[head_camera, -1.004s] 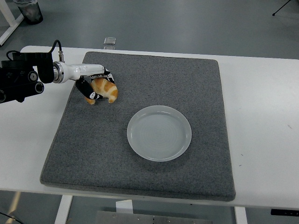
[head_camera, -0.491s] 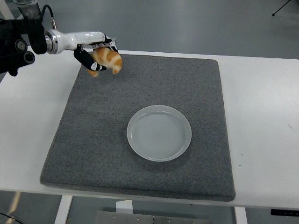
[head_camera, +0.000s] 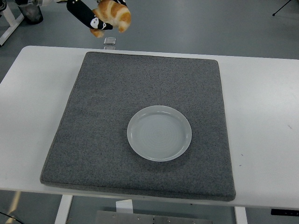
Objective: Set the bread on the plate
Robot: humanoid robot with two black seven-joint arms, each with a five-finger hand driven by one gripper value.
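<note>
My left hand (head_camera: 96, 17) is high at the picture's top left, its black fingers shut on the bread (head_camera: 113, 15), a golden croissant-shaped roll held well above the table's far edge. The arm behind the hand is mostly cut off by the top edge. The light grey plate (head_camera: 159, 133) lies on the dark grey mat (head_camera: 103, 116), right of its middle, with nothing on it. The plate is far below and to the right of the held bread. My right hand is out of view.
The mat covers most of the white table (head_camera: 261, 107). A small clear object (head_camera: 110, 41) shows just beyond the table's far edge behind the mat. A dark bin (head_camera: 30, 11) stands on the floor at top left.
My left hand has lifted the bread from the mat's far left corner up and slightly right, to the top of the picture. The plate has not moved.
</note>
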